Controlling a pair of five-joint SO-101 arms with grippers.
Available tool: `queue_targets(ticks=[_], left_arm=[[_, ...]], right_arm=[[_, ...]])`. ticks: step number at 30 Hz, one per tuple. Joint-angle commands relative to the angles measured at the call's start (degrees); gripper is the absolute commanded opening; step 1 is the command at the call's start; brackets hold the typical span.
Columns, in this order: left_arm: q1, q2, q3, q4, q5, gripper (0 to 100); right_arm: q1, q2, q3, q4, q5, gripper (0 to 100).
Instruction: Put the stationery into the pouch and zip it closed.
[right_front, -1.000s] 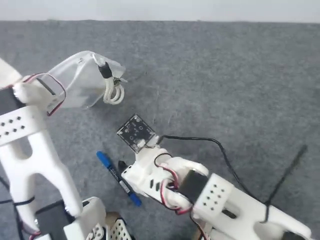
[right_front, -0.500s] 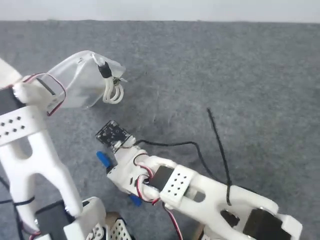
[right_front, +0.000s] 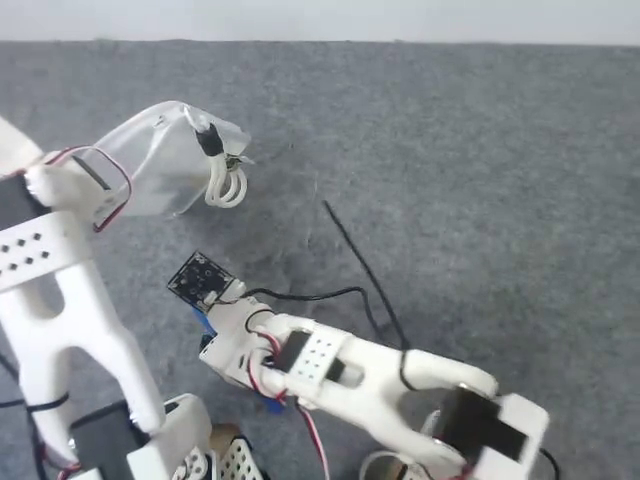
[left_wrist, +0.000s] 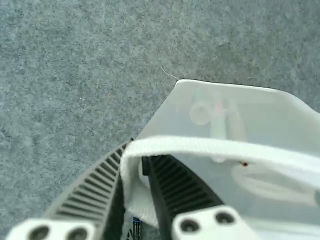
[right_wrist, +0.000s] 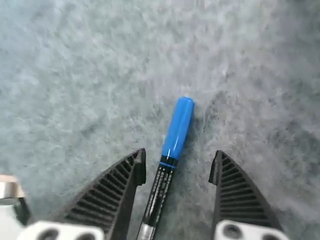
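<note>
Two ribbed jaws of the right gripper (right_wrist: 177, 157) stand wide apart and point down at the grey mat (right_wrist: 75, 60). The pen (right_wrist: 172, 132), blue-capped, lies flat between them, and neither jaw appears to touch it. In the high view the right arm (right_front: 340, 365) stretches low from the near right corner toward the left. Its wrist is bent down over the pen, its camera board (right_front: 197, 278) faces up, and a black cable (right_front: 360, 265) trails behind.

The left gripper (left_wrist: 132, 170) is clamped on the white rim of the clear pouch (left_wrist: 240, 115). The left arm (right_front: 60, 290) rises at the table's left edge and holds the pouch at its end, apart from the pen. White looped cords (right_front: 228, 185) hang from the pouch's far end.
</note>
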Motion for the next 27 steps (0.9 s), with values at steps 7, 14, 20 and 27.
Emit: queue_targets(ticks=[7,14,20,27], left_arm=[[-0.4,0.0,-1.3,-1.1,-0.6,1],[-0.5,0.0,-1.3,-1.0,-0.6,1],[-0.5,0.0,-1.2,-0.9,-0.6,1],[-0.5,0.0,-1.2,-0.9,-0.6,1]], right_arm=[[2.8,7.9,-12.9,6.5,0.9,20.5],[3.8,15.0,-24.1,23.9,0.8,18.4],[5.4,17.3,-27.9,27.8,0.8,0.1],[7.1,16.7,-27.9,33.4,1.4,0.6]])
